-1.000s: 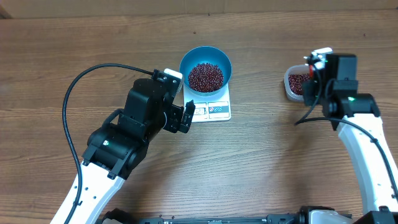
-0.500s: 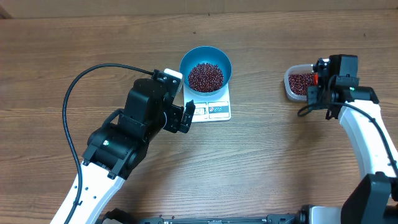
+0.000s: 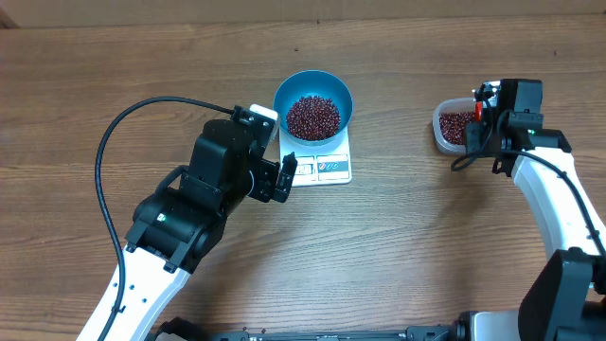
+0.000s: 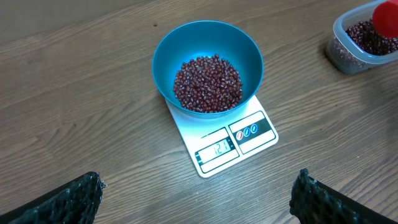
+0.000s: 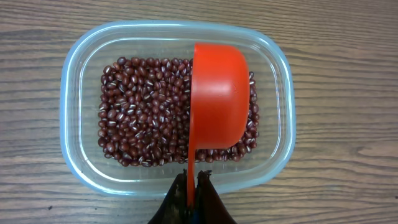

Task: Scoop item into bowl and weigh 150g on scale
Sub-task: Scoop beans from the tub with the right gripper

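The left arm [image 3: 170, 227] is slanting up from the lower left of the overhead view, its black wrist housing [image 3: 227, 161] angling toward the centre. The left gripper [image 4: 198, 198] is hovering with its jaws spread wide, its ridged black fingertips [image 4: 74, 199] showing at both lower corners of the wrist view. The right arm [image 3: 559, 204] is curving in from the right, white forearm leading to a black wrist. The right gripper [image 5: 193, 196] is pointing downward, pinching the thin handle of a red scoop [image 5: 217, 93].
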